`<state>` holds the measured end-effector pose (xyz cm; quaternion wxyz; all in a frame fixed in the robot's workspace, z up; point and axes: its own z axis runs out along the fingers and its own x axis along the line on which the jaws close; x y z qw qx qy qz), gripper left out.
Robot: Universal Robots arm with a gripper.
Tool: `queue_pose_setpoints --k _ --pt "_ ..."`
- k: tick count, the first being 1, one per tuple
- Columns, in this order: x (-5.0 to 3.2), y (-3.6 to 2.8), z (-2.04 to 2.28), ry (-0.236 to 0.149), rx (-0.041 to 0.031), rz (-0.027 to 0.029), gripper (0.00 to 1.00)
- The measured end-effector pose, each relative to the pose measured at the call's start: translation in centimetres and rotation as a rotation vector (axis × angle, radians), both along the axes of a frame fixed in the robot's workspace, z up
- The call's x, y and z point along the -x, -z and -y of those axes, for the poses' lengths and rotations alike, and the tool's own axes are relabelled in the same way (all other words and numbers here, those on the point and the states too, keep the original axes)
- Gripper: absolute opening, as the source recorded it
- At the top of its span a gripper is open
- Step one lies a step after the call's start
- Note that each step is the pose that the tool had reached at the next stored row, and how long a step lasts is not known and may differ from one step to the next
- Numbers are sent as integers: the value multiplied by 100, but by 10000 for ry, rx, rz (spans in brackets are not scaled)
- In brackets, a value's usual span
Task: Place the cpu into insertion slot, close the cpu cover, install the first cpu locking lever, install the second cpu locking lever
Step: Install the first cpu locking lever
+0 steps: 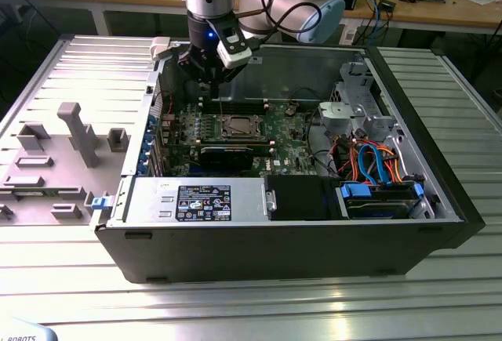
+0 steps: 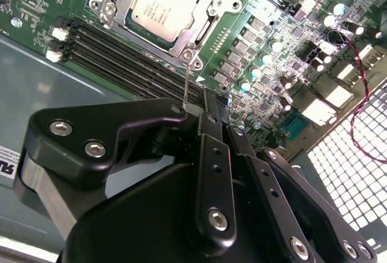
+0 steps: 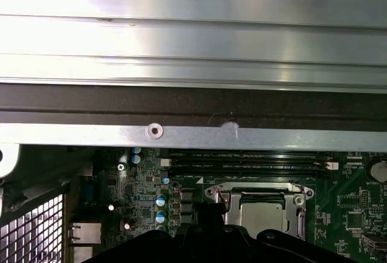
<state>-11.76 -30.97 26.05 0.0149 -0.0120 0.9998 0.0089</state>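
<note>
— Where was the chip?

— The chip (image 2: 162,4) already sat in the socket (image 2: 115,9), with the silver cover frame (image 2: 208,10) down around it, near the middle of the green board (image 1: 286,133) inside the open computer case (image 1: 408,223).

— And the claw?

— In the exterior view the claw (image 1: 210,82) hung over the board's far edge, so the socket lay toward five o'clock from it. In the second wrist view its fingers (image 2: 211,124) were pressed together, apparently pinching a thin wire lever (image 2: 188,84) whose long axis ran straight toward the socket's corner.
</note>
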Motion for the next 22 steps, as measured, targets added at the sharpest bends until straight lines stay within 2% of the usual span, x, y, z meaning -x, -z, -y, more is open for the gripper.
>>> queue_pose_setpoints --k 16,22 --pt "-56 1 0 0 0 0 11" --pt "-135 4 0 0 0 1 11"
